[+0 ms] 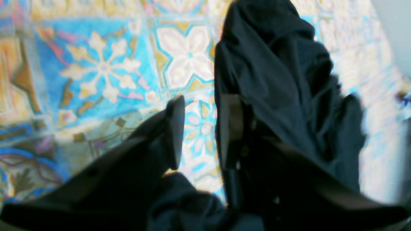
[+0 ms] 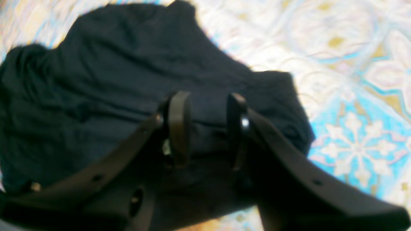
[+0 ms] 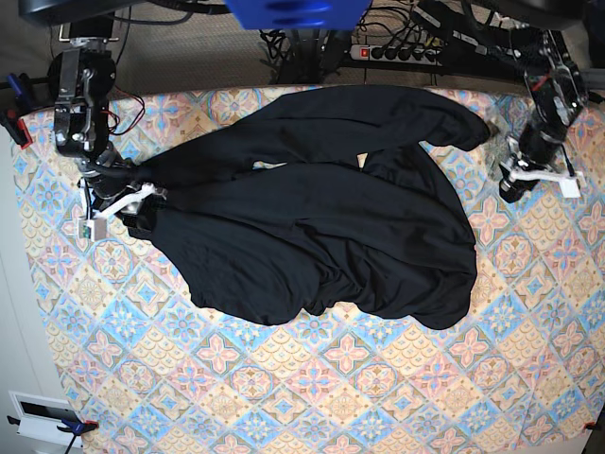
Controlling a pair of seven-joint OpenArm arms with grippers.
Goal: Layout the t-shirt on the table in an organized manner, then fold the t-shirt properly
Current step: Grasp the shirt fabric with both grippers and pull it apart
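Still layout step: t-shirt [image 3: 312, 227] bunched on surface [image 3: 284, 397], left end effector [image 1: 200, 131] part-open, empty; right end effector [image 2: 207, 128] part-open over cloth, grip unclear; next needs edge grabs.

crumpled t-shirt [image 3: 312, 222] blocks table [image 3: 284, 397] centre, bare cloth along near edge

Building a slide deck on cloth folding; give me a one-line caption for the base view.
Crumpled black t-shirt sprawls across the patterned table, right pincer at its edge, left pincer beside it.
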